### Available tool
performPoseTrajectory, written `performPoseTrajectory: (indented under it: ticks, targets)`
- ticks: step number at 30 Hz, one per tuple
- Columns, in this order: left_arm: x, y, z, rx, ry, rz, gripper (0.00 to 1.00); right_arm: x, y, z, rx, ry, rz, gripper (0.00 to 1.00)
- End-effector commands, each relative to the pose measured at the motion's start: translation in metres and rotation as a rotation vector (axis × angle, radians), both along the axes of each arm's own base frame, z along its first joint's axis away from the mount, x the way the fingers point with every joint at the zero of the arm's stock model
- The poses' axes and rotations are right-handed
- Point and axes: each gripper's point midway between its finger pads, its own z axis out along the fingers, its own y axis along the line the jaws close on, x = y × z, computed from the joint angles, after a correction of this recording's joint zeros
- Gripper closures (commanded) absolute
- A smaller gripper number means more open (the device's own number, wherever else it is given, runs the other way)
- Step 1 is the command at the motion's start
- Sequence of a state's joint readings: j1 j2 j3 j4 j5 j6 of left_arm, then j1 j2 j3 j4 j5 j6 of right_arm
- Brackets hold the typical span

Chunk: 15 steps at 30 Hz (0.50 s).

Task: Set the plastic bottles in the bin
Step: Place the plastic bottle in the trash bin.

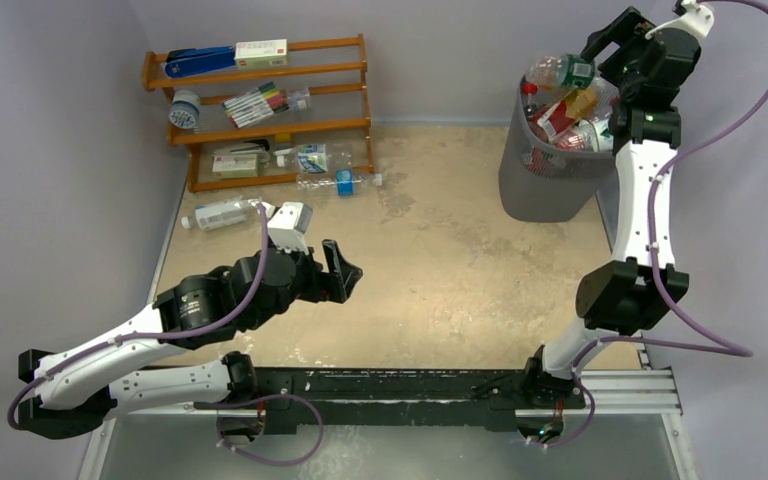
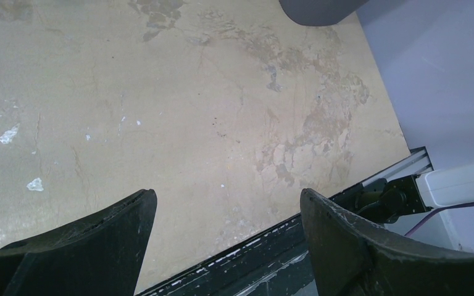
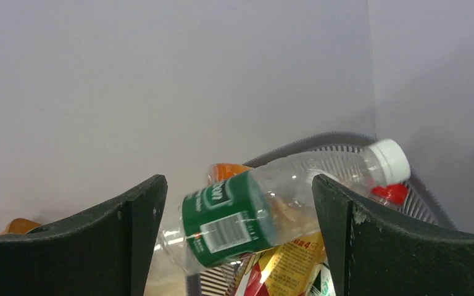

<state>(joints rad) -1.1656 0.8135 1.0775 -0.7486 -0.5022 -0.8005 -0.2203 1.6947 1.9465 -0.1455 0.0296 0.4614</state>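
1. Plastic bottles (image 1: 565, 105) are heaped in the bin (image 1: 545, 190).
2. Near the shelf rack (image 1: 260, 110), further bottles (image 1: 222, 213) are left on the desk (image 1: 440, 270).
3. Left end effector (image 2: 228, 203) and right end effector (image 3: 237, 191) are held spread, empty.

1. I'm looking at 2 arms, the left arm (image 1: 110, 350) and the right arm (image 1: 645, 190), both wearing white link shells with black joint housings.
2. I'm seeing a purple cable (image 1: 263, 235) looping along each.
3. I'm noticing scuffed, curved black fingers (image 2: 99, 246) in both wrist views.
4. I'm spotting a green light (image 1: 650, 117) glowing on the right arm.
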Motion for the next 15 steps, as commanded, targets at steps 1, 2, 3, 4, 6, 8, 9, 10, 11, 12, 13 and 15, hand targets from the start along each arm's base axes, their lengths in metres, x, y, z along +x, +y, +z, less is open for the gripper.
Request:
performPoseTrajectory:
  ticks: [1, 2, 3, 4, 6, 8, 9, 10, 11, 12, 13, 15]
  targets:
    - [0.002, -0.004, 0.026, -0.077, -0.04, -0.003, 0.14, -0.029, 0.007, 0.058, -0.051, -0.108, 0.026, 0.1]
    - [0.002, -0.004, 0.026, -0.076, -0.04, -0.004, 0.14, -0.031, 0.008, 0.061, -0.055, -0.111, 0.032, 0.1]
    - [0.002, -0.005, 0.026, -0.077, -0.039, -0.005, 0.14, -0.033, 0.01, 0.063, -0.059, -0.113, 0.037, 0.1]
    - [0.002, -0.006, 0.025, -0.076, -0.039, -0.006, 0.14, -0.036, 0.011, 0.065, -0.063, -0.115, 0.04, 0.1]
    - [0.002, -0.007, 0.026, -0.081, -0.038, -0.009, 0.14, -0.041, 0.012, 0.07, -0.072, -0.122, 0.044, 0.1]
    - [0.002, -0.009, 0.026, -0.084, -0.037, -0.012, 0.14, -0.044, 0.013, 0.071, -0.079, -0.119, 0.045, 0.1]
    - [0.002, -0.01, 0.026, -0.086, -0.037, -0.015, 0.14, -0.045, 0.013, 0.072, -0.081, -0.118, 0.046, 0.09]
    - [0.002, -0.011, 0.026, -0.086, -0.036, -0.015, 0.14, -0.046, 0.012, 0.071, -0.085, -0.112, 0.047, 0.09]
    - [0.002, -0.011, 0.026, -0.087, -0.036, -0.017, 0.14, -0.046, 0.011, 0.069, -0.085, -0.105, 0.046, 0.09]
    - [0.002, -0.011, 0.026, -0.089, -0.035, -0.018, 0.14, -0.046, 0.011, 0.067, -0.085, -0.099, 0.043, 0.09]
    - [0.002, -0.012, 0.025, -0.088, -0.034, -0.018, 0.14, -0.047, 0.01, 0.064, -0.084, -0.091, 0.043, 0.09]
    - [0.001, -0.011, 0.025, -0.092, -0.034, -0.018, 0.14, -0.048, 0.009, 0.059, -0.08, -0.08, 0.046, 0.09]
